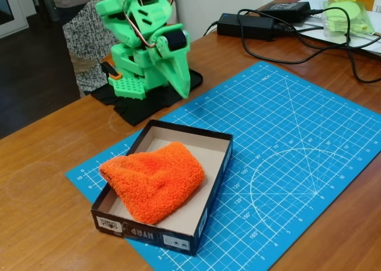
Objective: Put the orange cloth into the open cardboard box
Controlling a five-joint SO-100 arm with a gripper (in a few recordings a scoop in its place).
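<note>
**Cloth in the box, arm folded back**

In the fixed view the green arm sat folded up on its black base, with the gripper (181, 80) pointing down at the near edge of that base. Its fingers came together in one closed point and held nothing.

The cloth (153, 178) lay well below and in front of the gripper, inside the box (217, 167). It rested as a crumpled pad across the middle of the tray. Its left end rode up over the left wall and hung slightly outside. The rest sat on the beige floor, clear of the far wall.

The box stood on a blue mat (286, 158), which reached from just under the gripper out to the right. Farther right and beyond the gripper, black cables (309, 41) trailed across the table (41, 181).
</note>
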